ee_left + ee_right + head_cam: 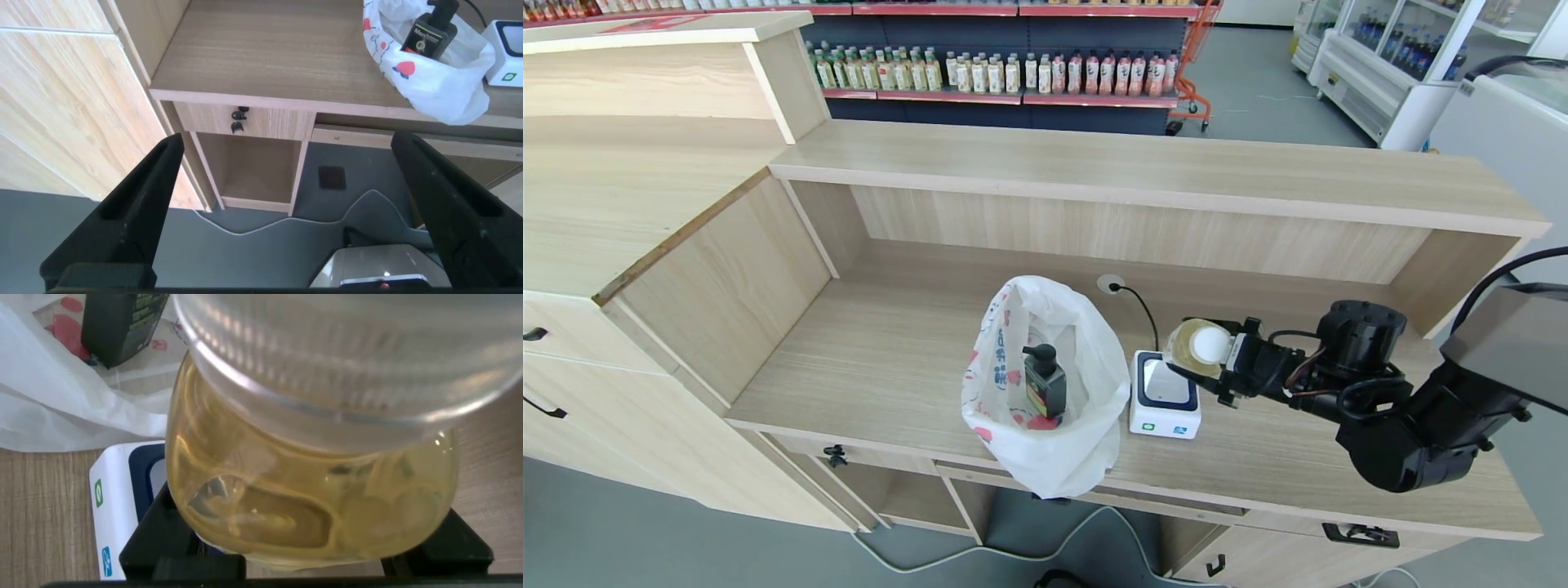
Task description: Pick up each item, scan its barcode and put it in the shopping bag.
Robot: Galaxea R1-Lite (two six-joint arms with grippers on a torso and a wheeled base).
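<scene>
black left gripper (288, 143) hangs low before the wooden counter (890, 351) with fingers wide apart, the white shopping bag (1045, 457) at the counter's front edge holds a dark pump bottle (1045, 384), and beside it the right gripper (1227, 363) clamps a clear bottle of yellow liquid (1183, 347) over the white scanner (1164, 400).

I can't find a barcode on the yellow bottle (1188, 347). In my right wrist view one end of it runs off the picture's edge. It hides most of the fingers (151, 547) of my right gripper (1205, 355) and a corner of the scanner (1168, 400). The shopping bag (1045, 457) hides the bottom of the black pump bottle (1045, 382).
</scene>
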